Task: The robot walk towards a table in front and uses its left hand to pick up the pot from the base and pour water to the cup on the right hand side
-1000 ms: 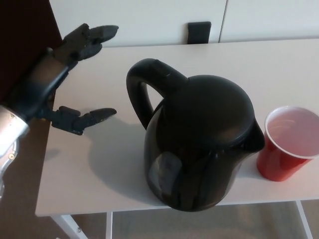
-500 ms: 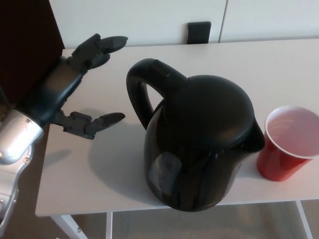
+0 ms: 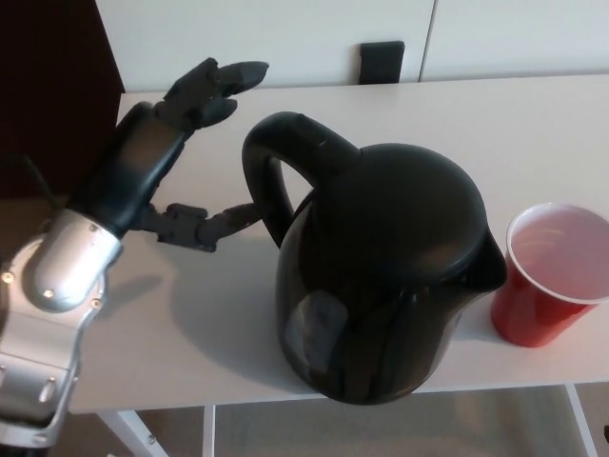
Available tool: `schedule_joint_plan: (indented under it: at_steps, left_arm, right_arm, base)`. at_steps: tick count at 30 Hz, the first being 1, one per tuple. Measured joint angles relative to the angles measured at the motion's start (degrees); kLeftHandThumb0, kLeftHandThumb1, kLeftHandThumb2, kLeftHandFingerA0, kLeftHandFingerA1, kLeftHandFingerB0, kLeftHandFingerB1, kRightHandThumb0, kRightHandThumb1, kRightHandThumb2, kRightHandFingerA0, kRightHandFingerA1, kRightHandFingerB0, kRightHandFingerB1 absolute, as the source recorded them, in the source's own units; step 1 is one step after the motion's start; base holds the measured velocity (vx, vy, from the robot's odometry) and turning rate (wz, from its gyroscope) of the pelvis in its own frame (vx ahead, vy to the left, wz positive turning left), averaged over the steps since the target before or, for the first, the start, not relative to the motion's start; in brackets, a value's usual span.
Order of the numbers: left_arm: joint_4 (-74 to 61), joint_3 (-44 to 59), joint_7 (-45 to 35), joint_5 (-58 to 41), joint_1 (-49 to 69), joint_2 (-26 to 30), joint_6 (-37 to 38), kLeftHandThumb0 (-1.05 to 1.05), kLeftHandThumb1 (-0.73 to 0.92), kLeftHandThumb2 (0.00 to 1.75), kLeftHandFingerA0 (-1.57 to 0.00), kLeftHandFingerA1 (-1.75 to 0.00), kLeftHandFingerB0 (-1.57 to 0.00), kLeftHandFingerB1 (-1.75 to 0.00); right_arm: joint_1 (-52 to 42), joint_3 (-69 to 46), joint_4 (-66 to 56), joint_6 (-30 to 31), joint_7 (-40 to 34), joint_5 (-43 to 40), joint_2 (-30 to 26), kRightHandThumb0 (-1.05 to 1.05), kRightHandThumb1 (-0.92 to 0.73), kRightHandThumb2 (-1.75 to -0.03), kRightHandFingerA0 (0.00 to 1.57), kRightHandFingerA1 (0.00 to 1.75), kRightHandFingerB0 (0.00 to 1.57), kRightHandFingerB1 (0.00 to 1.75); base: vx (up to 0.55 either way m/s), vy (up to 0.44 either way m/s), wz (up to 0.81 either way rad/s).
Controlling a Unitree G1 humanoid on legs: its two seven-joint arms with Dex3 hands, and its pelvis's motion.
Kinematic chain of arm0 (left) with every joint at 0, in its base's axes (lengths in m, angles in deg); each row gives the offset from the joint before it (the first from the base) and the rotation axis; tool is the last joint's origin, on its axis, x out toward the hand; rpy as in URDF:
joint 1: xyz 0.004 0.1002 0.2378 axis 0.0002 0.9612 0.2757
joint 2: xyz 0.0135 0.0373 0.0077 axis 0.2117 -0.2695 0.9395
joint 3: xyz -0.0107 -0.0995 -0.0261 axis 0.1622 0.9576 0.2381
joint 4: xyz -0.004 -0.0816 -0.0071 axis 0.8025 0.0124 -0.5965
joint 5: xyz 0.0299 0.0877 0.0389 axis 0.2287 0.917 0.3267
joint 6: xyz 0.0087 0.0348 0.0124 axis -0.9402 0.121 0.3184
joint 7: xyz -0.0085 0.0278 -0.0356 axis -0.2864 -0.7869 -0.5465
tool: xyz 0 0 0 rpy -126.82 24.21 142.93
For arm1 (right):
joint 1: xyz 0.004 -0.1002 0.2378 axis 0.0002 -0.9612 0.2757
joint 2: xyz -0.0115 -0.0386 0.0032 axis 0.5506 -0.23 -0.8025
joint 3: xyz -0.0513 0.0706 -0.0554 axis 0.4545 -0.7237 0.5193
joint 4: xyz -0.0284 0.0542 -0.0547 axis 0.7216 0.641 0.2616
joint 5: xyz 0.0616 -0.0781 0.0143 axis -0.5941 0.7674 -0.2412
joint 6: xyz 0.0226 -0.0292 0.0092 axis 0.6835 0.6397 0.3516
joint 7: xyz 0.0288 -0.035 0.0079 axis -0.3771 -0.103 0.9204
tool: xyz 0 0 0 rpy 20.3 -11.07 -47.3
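From the head camera I see the black kettle point(image 3: 381, 276) standing upright on the white counter point(image 3: 533, 124), near the front edge of it. Its looped handle point(image 3: 271, 171) points to the left and back, and its spout side faces the red cup point(image 3: 552, 276). The cup stands just beside the kettle on the right, upright, and I cannot tell if the two touch. Inside the cup I see a pale surface, but I cannot say if it is liquid. My left hand point(image 3: 157, 176) is to the left of the kettle, above the counter, with the fingers point(image 3: 224, 81) spread apart and holding nothing. The upper fingers reach toward the top of the handle, and the thumb point(image 3: 214, 224) points at the lower part of the handle, its tip very close to it; contact I cannot confirm. The silver forearm point(image 3: 57, 314) comes from the lower left. Behind the kettle, at the wall, there is a small dark rectangular object point(image 3: 381, 62). My right hand does not appear.
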Motion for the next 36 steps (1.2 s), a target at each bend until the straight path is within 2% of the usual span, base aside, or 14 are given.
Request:
schedule_joint_plan:
  at_steps: [3,4,7,8,15,16,17,18,36]
  left_arm:
    - [2.12,0.05,1.74,0.89,-0.82,-1.75,0.50,-0.46,0.43,0.65,-0.32,-0.44,-0.23,-0.39]
    - [2.65,0.06,2.20,1.20,-1.08,-2.03,0.81,-0.38,0.50,0.56,-0.38,-0.38,-0.27,-0.34]
    - [4.65,0.08,3.78,2.14,-2.31,-2.82,1.78,-0.36,0.49,0.56,-0.38,-0.39,-0.28,-0.34]
    - [5.45,0.10,4.34,2.40,-2.97,-3.15,2.17,-0.42,0.41,0.63,-0.36,-0.44,-0.27,-0.40]
    - [11.04,0.13,6.99,4.25,-6.10,-3.68,4.74,-0.44,0.40,0.63,-0.36,-0.44,-0.27,-0.39]
    - [11.45,0.12,7.20,4.36,-6.19,-3.71,4.94,-0.45,0.40,0.63,-0.37,-0.44,-0.27,-0.39]
    - [11.86,0.12,7.37,4.44,-6.30,-3.76,5.13,-0.45,0.40,0.63,-0.37,-0.44,-0.27,-0.39]
    - [12.46,0.13,7.57,4.49,-6.48,-3.82,5.39,-0.46,0.39,0.63,-0.38,-0.45,-0.27,-0.40]
    - [18.07,-2.19,9.25,6.51,-7.55,-5.17,9.22,-0.49,0.39,0.64,-0.37,-0.44,-0.27,-0.39]
  right_arm:
    - [0.40,0.01,0.01,0.00,0.00,0.00,0.00,-0.52,-0.69,-0.60,0.32,0.58,0.17,0.36]
    - [0.53,0.01,0.01,0.00,0.00,0.00,0.00,-0.53,-0.70,-0.62,0.33,0.60,0.17,0.37]
    - [0.85,0.13,0.00,0.00,0.00,0.02,-0.01,-0.52,-0.68,-0.60,0.32,0.59,0.17,0.36]
    - [1.00,0.16,-0.01,0.00,0.00,0.01,-0.01,-0.52,-0.69,-0.62,0.31,0.62,0.16,0.37]
    - [1.53,0.19,-0.11,0.08,0.05,-0.04,-0.05,-0.54,-0.71,-0.62,0.32,0.60,0.16,0.35]
    - [1.55,0.22,-0.11,0.10,0.05,-0.03,-0.08,-0.42,-0.48,-0.98,0.30,0.64,0.04,0.48]
    - [1.56,0.26,-0.12,0.13,0.05,-0.03,-0.11,-0.42,-0.48,-0.98,0.30,0.64,0.04,0.48]
    - [1.63,0.30,-0.12,0.19,0.06,-0.03,-0.15,-0.53,-0.71,-0.62,0.32,0.58,0.17,0.36]
    - [2.76,0.62,-0.48,0.65,0.04,0.01,-0.65,-0.55,-0.70,-0.61,0.30,0.58,0.17,0.37]
  base:
    - [0.00,0.000,0.00]
    - [0.00,0.000,0.00]
    - [0.00,0.000,0.00]
    - [0.00,0.000,0.00]
    - [0.00,0.000,0.00]
    - [0.00,0.000,0.00]
    - [0.00,0.000,0.00]
    - [0.00,0.000,0.00]
    - [0.00,0.000,0.00]
